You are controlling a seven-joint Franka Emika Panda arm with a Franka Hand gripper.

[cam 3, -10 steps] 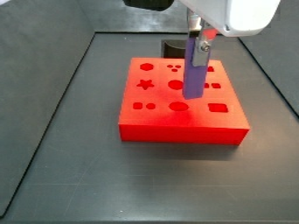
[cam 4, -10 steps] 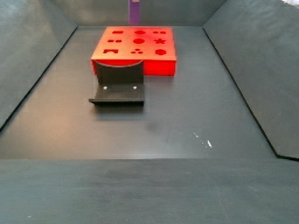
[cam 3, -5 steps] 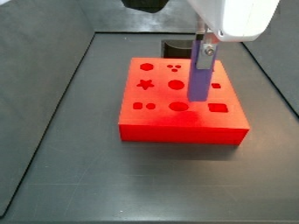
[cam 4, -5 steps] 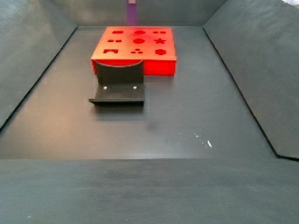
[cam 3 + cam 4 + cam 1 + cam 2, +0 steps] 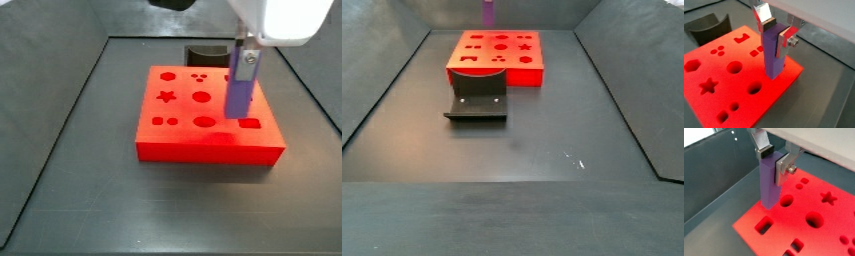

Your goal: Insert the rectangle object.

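Gripper (image 5: 775,31) clamps slim purple-blue rectangle object (image 5: 773,52) upright above red block (image 5: 210,125) (align with rectangular hole (image 5: 250,123) before lowering).

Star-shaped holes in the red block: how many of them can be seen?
1. The star-shaped hole lies in the top of the red block, on the side away from the gripper, which holds the rectangle object upright over the opposite side. The object may hide other holes.
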